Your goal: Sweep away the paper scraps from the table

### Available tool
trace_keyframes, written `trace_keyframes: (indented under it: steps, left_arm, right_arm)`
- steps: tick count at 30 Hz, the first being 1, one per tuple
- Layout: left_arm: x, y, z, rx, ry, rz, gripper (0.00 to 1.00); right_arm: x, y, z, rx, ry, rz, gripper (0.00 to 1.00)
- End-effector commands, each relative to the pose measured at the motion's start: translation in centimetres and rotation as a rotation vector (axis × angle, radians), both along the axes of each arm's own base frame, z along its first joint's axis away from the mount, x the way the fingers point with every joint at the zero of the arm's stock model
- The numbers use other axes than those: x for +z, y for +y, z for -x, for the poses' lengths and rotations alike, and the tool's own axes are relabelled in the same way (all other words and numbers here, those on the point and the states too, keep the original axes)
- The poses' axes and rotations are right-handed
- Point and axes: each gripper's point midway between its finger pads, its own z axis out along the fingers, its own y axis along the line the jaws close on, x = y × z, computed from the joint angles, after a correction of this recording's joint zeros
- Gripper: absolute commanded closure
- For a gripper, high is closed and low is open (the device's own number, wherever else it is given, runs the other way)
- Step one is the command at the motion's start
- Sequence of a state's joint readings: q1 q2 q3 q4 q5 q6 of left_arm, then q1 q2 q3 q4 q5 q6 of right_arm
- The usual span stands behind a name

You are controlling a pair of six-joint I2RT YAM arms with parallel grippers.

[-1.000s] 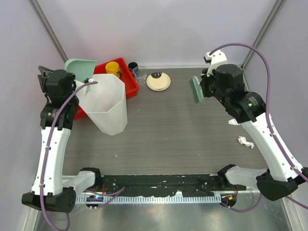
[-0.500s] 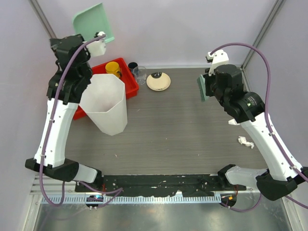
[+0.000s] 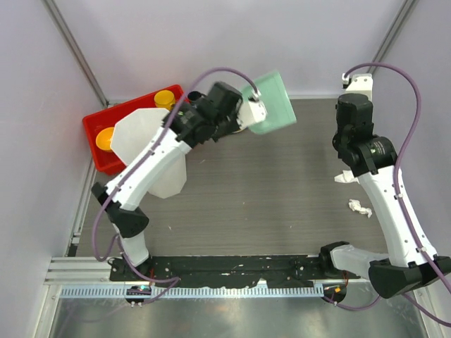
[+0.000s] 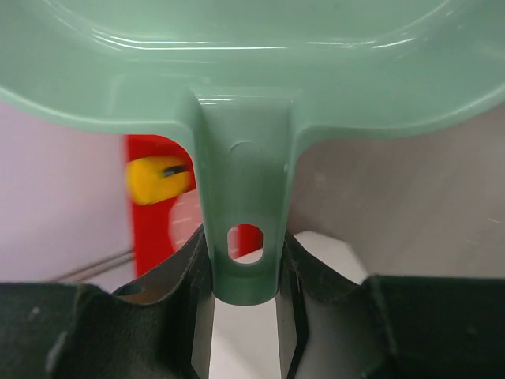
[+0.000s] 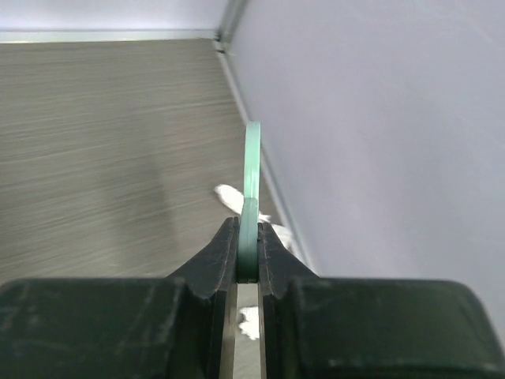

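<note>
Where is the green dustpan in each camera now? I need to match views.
Top external: green dustpan upper centre, over the table's far side.
Left wrist: dustpan fills the top; its handle runs down into the left gripper.
Right wrist: not in it; the thin green strip is the right gripper's own tool.
Shared landmark: red tray top-left in top external; same tray left of the handle in left wrist.

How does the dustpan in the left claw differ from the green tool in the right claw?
The dustpan is a wide, shallow scoop; the green tool shows only a thin edge. The dustpan hangs above the table's far side; the tool is by the right wall, near paper scraps. Both are pale green and gripped.
</note>
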State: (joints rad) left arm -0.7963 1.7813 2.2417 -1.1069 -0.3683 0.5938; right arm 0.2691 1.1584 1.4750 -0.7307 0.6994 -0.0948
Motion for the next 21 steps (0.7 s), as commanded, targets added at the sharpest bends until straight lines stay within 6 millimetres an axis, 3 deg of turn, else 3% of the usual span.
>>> trace_keyframes:
  steps: [1,2,4,5,7,13,16,21]
  left_arm:
    - [-8.6,-5.5,5.9,-0.151,0.38,0.085,1.0]
    - [-11.1,-5.6,6.2,-0.154,0.428,0.05,1.0]
    - [-13.4,-5.6,6.4,-0.16,0.459,0.026,1.0]
    - [-15.8,-5.5,6.4,-0.158,0.478,0.001,1.0]
    - [-19.2,-5.1,7.0,-0.166,0.533,-0.048,1.0]
    - [-26.6,-3.7,8.5,-0.157,0.652,-0.146,1.0]
    - [-28.8,-2.6,8.9,-0.143,0.679,-0.167,1.0]
    - [-30.3,-0.9,9.0,-0.127,0.725,-0.14,1.0]
  right_arm:
    - [0.1,-5.1,1.6,-0.214,0.022,0.146,0.99]
    - [0.0,-5.6,1.5,-0.228,0.014,0.153,0.99]
    - [-1.4,-7.2,1.7,-0.259,0.033,0.155,0.99]
    - [-1.4,-7.4,1.0,-0.249,-0.001,0.131,0.99]
    - [-3.4,-8.5,0.4,-0.261,0.018,0.115,0.99]
    - [-8.4,-10.0,-3.9,-0.279,0.109,0.118,0.99]
    - [-11.7,-9.3,-6.2,-0.238,0.16,0.083,0.99]
    - [-18.0,-7.3,-7.3,-0.132,0.299,0.011,0.99]
